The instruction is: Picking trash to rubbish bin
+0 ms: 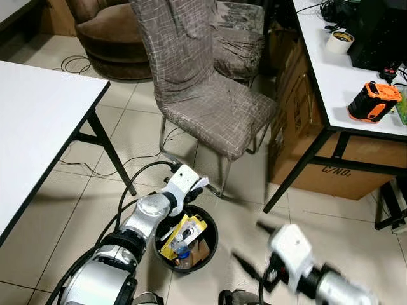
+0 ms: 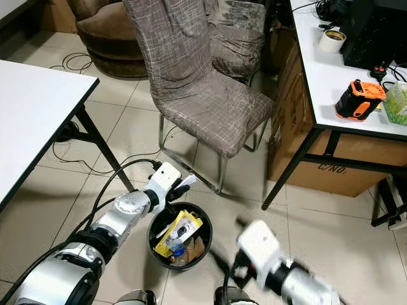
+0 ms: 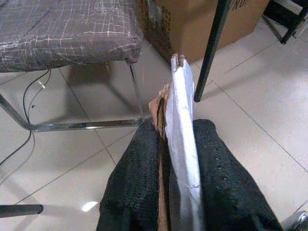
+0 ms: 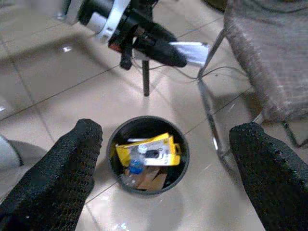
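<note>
A round black rubbish bin (image 1: 214, 236) stands on the tiled floor in front of me. It holds a yellow packet (image 4: 149, 150), a small bottle and brown card. My left gripper (image 1: 196, 188) hovers at the bin's far rim, shut on a flat white scrap of trash (image 3: 180, 120) with torn brown card behind it. The scrap sticks out past the fingertips, pointing toward the chair. My right gripper (image 1: 253, 246) hangs to the right of the bin, high above the floor. It is open, and its fingers (image 4: 67, 168) stand wide apart.
A grey fabric chair (image 1: 210, 95) with chrome legs stands just behind the bin. A white table (image 1: 38, 121) is on the left. On the right another table (image 1: 337, 76) carries an orange device (image 1: 374, 100), above a cardboard box (image 1: 299, 127). Black cables (image 1: 137, 168) trail over the floor.
</note>
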Tool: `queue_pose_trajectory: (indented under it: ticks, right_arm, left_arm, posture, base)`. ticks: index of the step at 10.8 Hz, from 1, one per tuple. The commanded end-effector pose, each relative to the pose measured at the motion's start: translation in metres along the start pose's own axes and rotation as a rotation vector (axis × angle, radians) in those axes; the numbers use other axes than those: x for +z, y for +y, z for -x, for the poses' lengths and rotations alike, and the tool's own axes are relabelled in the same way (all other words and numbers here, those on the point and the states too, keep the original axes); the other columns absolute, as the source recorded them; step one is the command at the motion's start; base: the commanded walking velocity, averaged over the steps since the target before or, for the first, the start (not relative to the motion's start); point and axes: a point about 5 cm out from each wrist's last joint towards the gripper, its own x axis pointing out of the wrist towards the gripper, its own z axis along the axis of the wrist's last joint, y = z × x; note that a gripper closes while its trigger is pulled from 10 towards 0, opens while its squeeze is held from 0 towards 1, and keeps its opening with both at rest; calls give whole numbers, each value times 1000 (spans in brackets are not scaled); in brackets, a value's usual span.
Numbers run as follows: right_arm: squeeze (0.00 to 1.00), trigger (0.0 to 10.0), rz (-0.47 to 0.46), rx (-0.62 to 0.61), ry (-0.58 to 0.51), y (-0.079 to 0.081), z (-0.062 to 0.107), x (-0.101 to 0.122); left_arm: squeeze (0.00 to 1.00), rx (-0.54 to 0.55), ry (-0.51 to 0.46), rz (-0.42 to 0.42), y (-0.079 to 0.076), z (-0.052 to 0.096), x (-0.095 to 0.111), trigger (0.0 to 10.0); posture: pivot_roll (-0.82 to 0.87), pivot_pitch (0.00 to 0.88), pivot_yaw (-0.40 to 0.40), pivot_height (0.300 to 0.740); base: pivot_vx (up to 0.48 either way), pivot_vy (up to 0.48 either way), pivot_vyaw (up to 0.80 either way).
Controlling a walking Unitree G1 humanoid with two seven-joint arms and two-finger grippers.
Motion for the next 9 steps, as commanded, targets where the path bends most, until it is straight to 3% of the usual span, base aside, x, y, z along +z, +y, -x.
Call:
queue_pose_trajectory:
  ticks: [1, 8, 9]
  right_arm:
    - [0, 10000, 1, -23, 11, -2, 2, -3]
    - [0, 10000, 25, -50, -8, -7, -2, -3]
    - [0, 10000, 24, -182, -87, -24, -9, 8]
  left_arm:
    - [1000, -12, -2, 4, 0, -1, 3, 10000]
    - [1000, -38, -29, 26, -4, -2, 5, 10000]
    - [710, -29, -99, 103, 1, 6, 2, 10000]
  posture:
    - [-137, 147, -10, 740]
    - [-139, 110, -7, 740]
    - [-131, 83, 0, 740]
  base:
    - [0, 0, 0]
    - [0, 0, 0]
    - [0, 0, 0]
